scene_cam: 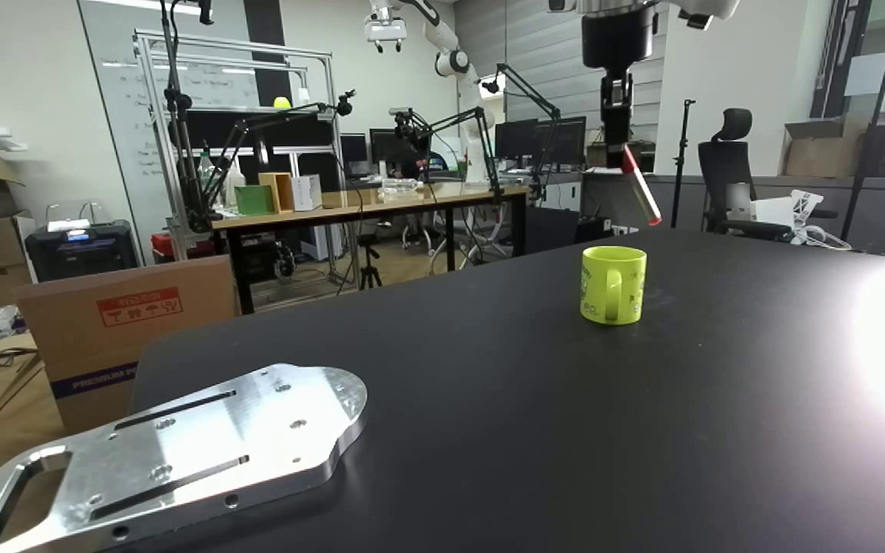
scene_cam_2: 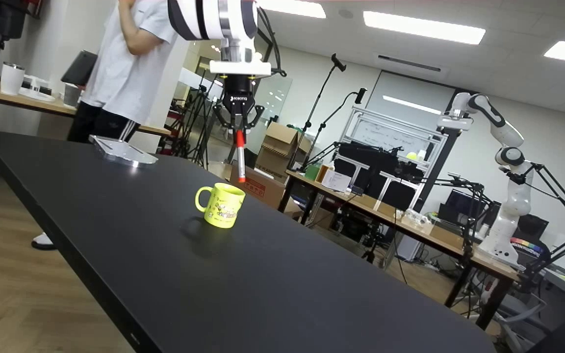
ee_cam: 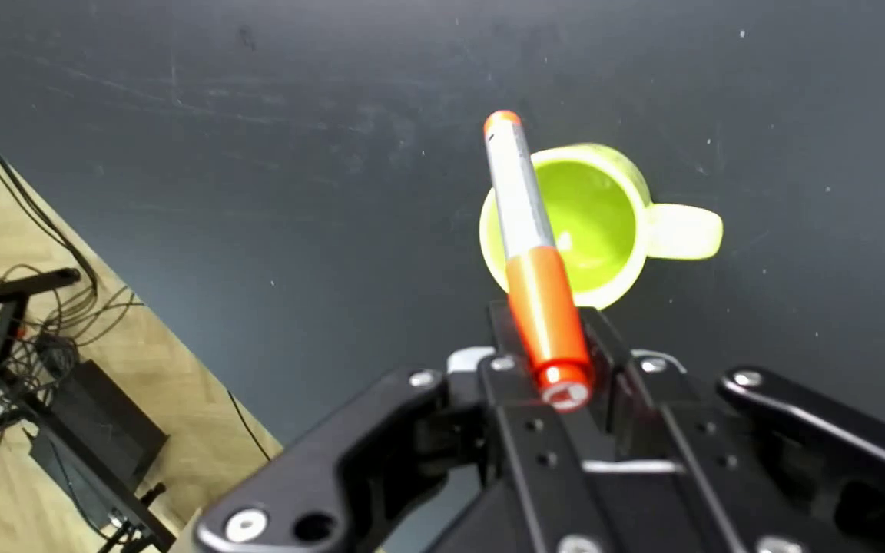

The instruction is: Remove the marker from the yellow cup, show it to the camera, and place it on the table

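Observation:
My gripper is shut on the red end of the marker, which hangs tilted above the table. In an exterior view the gripper points down and the marker, with a red cap, silver body and red tip, hangs beside and above the cup. The yellow cup stands upright on the black table; it also shows upright in an exterior view. In the wrist view the gripper holds the marker, which crosses over the cup; the visible inside of the cup is empty.
A silver metal plate lies on the table; it also shows in an exterior view. A cardboard box stands beside the table. A cluttered wooden workbench is behind. A person stands past the table's far end.

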Motion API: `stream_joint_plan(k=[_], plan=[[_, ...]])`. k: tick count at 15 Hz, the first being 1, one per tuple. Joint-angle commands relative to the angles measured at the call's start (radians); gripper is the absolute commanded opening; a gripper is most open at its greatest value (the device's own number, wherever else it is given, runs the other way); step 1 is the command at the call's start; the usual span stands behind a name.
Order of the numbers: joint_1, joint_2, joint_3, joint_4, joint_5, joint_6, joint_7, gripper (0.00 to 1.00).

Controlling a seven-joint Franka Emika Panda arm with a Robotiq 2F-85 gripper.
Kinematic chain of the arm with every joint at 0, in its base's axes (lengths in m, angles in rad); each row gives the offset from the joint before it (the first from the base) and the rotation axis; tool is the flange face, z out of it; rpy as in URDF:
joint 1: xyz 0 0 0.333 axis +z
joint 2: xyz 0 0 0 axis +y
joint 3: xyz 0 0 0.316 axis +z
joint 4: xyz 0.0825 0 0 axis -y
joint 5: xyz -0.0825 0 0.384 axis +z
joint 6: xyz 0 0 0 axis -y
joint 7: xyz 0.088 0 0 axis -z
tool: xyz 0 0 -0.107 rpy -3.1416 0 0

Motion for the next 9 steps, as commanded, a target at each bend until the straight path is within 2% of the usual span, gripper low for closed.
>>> stream_joint_plan(k=[1, 5, 9], plan=[[-0.014, -0.146, -0.023, -0.16, -0.044, -0.073, 0.089, 0.06], [-0.106, -0.247, -0.053, -0.348, -0.018, -0.105, 0.113, 0.06], [-0.223, -0.251, -0.084, -0.474, 0.063, -0.056, 0.069, 0.06]])
